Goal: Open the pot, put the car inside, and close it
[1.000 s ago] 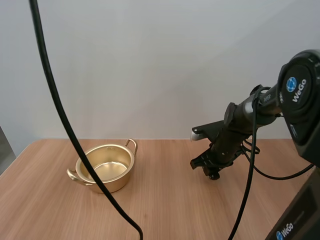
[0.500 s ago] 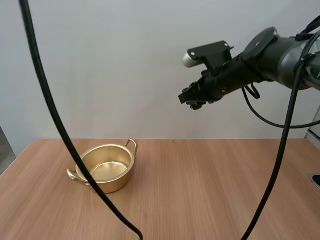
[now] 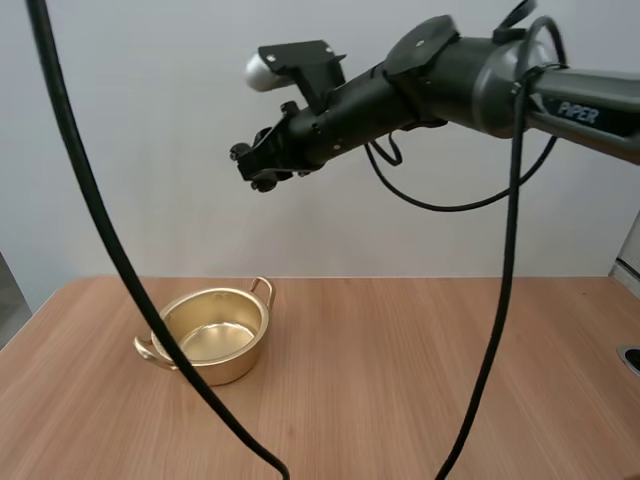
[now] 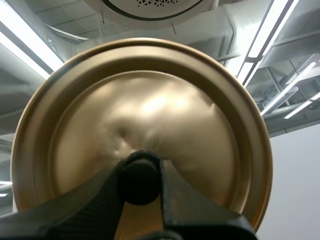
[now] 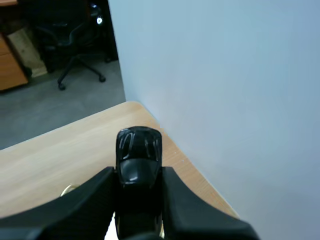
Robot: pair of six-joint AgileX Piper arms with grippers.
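1. High view: the pot (image 3: 207, 335) stands open and lidless on the left of the worktop (image 3: 420, 380). The right gripper (image 3: 256, 166) hangs high over the worktop, well apart from the pot.
2. Right wrist view: that gripper's fingers (image 5: 90, 200) are closed part-way on a black car (image 5: 139, 145), which is pinched between the tips over the worktop's far edge.
3. Left wrist view: the left gripper (image 4: 140, 175) pinches the black knob (image 4: 139, 182) of the gold lid (image 4: 170, 115), which is held in the air with its top facing the camera.

Pot (image 3: 228, 366), lid (image 4: 150, 107): shiny gold metal; car (image 5: 138, 150) glossy black; table (image 3: 400, 380) matt wood.
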